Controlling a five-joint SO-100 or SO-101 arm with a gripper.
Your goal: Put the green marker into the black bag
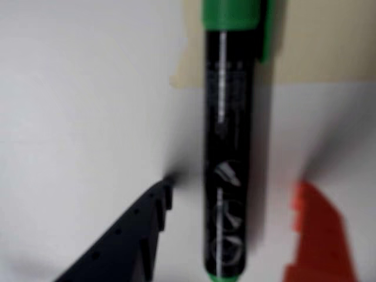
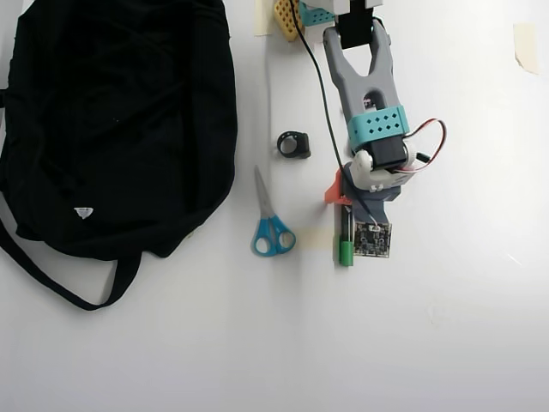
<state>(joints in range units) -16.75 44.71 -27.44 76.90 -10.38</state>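
The green marker (image 1: 229,147) lies flat on the white table, a black barrel with white markings and a green cap at the top of the wrist view. My gripper (image 1: 233,189) is open and straddles the barrel, with the black finger (image 1: 135,229) to its left and the orange finger (image 1: 317,235) to its right, gaps showing on both sides. From overhead, the gripper (image 2: 347,202) hangs over the marker (image 2: 345,240), whose green cap pokes out below the wrist. The black bag (image 2: 111,112) lies far to the left, a white tag on it.
Blue-handled scissors (image 2: 271,225) lie between the bag and the marker. A small black object (image 2: 294,144) sits above them. Beige tape pieces (image 2: 525,43) stick to the table, one under the marker's cap (image 1: 329,41). The arm's base (image 2: 343,17) is at the top.
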